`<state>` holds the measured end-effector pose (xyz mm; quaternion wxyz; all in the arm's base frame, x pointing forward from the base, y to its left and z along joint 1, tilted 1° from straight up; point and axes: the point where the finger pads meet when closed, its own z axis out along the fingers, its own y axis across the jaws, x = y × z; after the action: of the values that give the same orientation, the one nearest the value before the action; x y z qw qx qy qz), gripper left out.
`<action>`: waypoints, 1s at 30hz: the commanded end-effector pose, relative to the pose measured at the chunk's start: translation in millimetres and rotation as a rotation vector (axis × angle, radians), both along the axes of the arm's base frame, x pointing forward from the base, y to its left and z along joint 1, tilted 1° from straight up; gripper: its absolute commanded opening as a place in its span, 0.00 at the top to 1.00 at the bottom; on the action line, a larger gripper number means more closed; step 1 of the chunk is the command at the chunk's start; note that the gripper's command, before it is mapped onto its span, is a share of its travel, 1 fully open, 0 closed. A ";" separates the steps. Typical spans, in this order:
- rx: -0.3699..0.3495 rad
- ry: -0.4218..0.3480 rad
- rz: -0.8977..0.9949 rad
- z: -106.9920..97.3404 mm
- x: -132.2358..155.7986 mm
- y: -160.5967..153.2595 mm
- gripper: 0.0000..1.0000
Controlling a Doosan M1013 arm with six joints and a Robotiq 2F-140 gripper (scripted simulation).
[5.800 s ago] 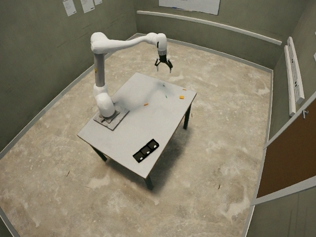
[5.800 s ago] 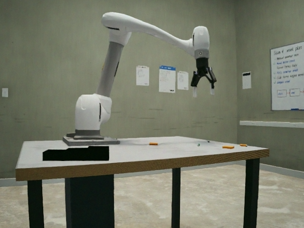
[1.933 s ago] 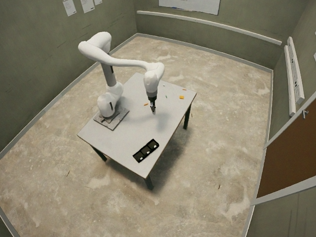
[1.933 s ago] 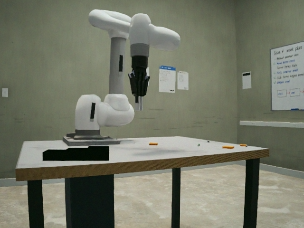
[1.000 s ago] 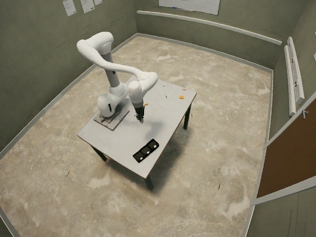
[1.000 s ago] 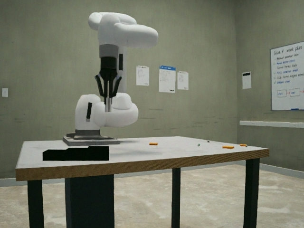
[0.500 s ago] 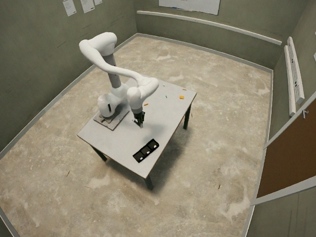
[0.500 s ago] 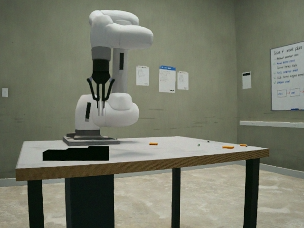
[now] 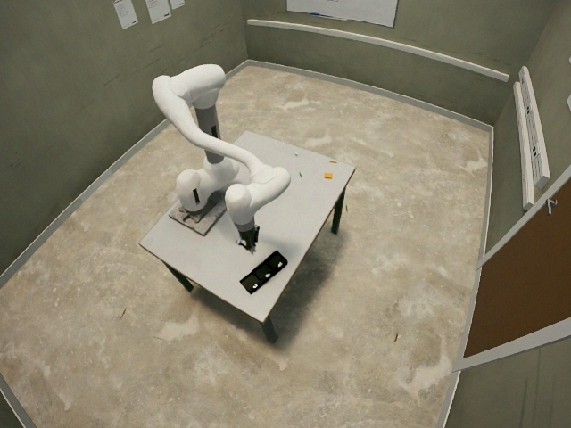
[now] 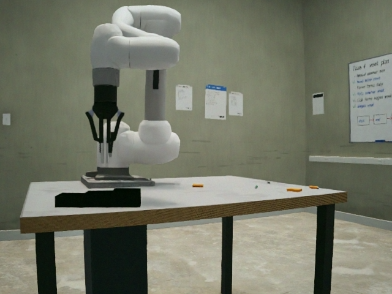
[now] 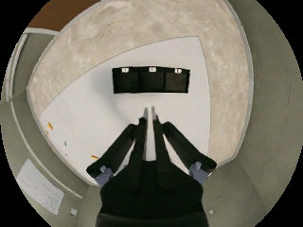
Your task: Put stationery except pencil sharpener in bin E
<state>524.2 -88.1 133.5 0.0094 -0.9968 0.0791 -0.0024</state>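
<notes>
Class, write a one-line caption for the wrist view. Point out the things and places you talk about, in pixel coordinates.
Wrist view: a closed black robot hand (image 9: 252,250) (image 10: 105,155) (image 11: 150,112) above a pale grey table (image 9: 202,258) (image 10: 177,197) (image 11: 95,113), three black bins (image 9: 256,275) (image 10: 101,198) (image 11: 151,92) ahead.

Open air above black bins (image 9: 263,272) (image 10: 98,198) (image 11: 151,81)

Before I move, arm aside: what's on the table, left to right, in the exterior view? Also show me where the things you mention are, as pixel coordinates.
Black bins (image 9: 272,275) (image 10: 98,199) (image 11: 151,92) → near orange piece (image 10: 198,185) (image 11: 95,157) → green bit (image 9: 301,174) (image 10: 256,187) (image 11: 65,143) → tiny speck (image 9: 295,153) (image 10: 268,182) (image 11: 66,155) → orange block (image 9: 327,175) (image 10: 294,190) (image 11: 50,126) → far orange piece (image 9: 333,161) (image 10: 313,187) (image 11: 46,132).
</notes>
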 end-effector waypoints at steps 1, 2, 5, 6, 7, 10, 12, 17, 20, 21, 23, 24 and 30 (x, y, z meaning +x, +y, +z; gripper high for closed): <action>0.001 0.000 0.001 -11.2 12.4 -21.7 0.85; 0.001 0.000 0.001 -14.6 16.0 -28.3 0.85; 0.001 0.000 0.001 -24.9 26.9 -48.4 0.85; 0.001 0.000 0.001 -28.3 30.5 -55.1 0.85; 0.001 0.000 0.001 -31.7 34.1 -61.7 0.85; 0.001 0.000 0.001 -42.0 45.0 -81.8 0.85; 0.001 0.000 0.001 -45.4 48.6 -88.5 0.85; 0.001 0.000 0.001 -50.2 53.6 -97.8 0.85; 0.001 0.000 0.001 -55.5 53.7 -97.7 0.85; 0.001 0.000 0.001 -58.2 53.7 -97.6 0.85; 0.001 0.000 0.001 -63.5 53.7 -97.5 0.85; 0.001 0.000 0.001 -66.2 53.7 -97.5 0.85; 0.001 0.000 0.001 -76.9 53.8 -97.3 0.85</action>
<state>577.8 -185.4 58.1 0.0097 -0.9968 0.0788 -0.0024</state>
